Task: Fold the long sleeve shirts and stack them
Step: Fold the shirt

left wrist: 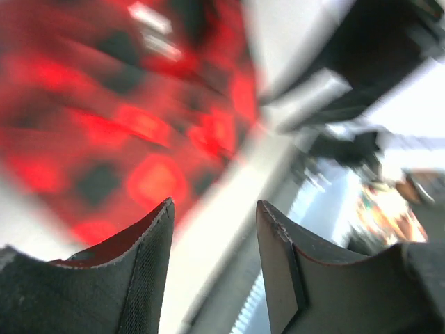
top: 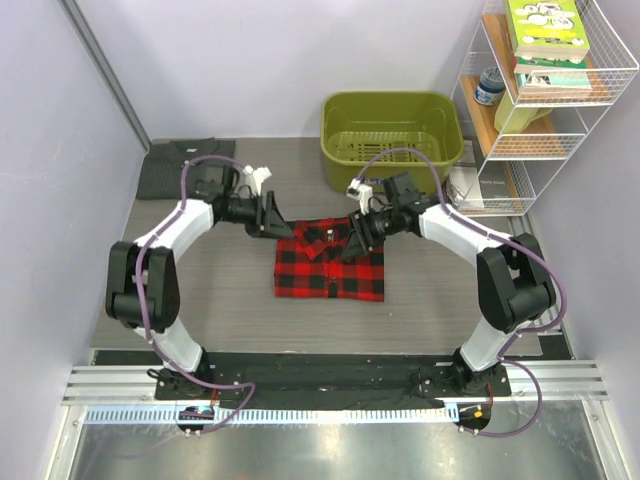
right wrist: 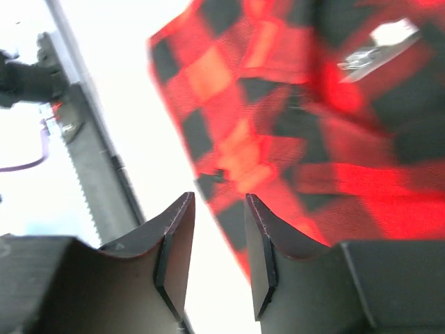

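The red-and-black plaid shirt (top: 330, 265) lies folded into a rectangle in the middle of the table. The dark grey shirt (top: 185, 168) lies folded at the back left corner. My left gripper (top: 277, 217) hovers just off the plaid shirt's back left corner; in the left wrist view it (left wrist: 214, 209) is open and empty, with the blurred plaid (left wrist: 125, 132) beyond it. My right gripper (top: 352, 240) is over the shirt's upper right part; in the right wrist view it (right wrist: 219, 202) is open and empty above the plaid's edge (right wrist: 278, 125).
A green plastic basket (top: 392, 140) stands at the back centre. A white wire shelf (top: 545, 100) with books and a jar stands at the back right. A paper sheet (top: 475, 185) lies beside the basket. Walls close in on the left and right.
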Motion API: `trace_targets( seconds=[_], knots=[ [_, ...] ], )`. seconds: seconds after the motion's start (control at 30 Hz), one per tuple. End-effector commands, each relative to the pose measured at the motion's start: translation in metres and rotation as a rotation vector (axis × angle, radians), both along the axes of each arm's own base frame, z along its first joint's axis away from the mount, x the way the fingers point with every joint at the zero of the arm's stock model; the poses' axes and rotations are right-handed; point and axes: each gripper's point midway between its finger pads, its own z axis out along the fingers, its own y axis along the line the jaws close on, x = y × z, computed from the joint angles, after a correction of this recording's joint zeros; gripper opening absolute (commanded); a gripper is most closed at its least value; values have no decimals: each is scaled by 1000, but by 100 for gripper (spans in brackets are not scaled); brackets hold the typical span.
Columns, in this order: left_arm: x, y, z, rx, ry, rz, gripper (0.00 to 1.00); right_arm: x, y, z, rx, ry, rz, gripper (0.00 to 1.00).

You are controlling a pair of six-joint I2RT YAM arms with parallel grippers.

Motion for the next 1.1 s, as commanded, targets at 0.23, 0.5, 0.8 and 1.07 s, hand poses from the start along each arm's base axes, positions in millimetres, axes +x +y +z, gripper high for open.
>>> trace_targets(
  seconds=[0.23, 0.5, 0.8, 1.07],
  knots=[
    [-87, -17, -99, 42, 400, -81, 47, -32, -12, -84, -47, 284, -22, 38],
    [-49, 33, -84, 48, 311, -8, 51, 8, -43, -101, -237, 174, 21, 36],
    [-5, 115, 31, 208, -225, 364, 100, -1, 35, 17, -206, -286, 141, 45],
    [12, 146, 42, 182, -14, 577, 100, -40, 157, -4, -222, -562, 320, 48]
  ],
)
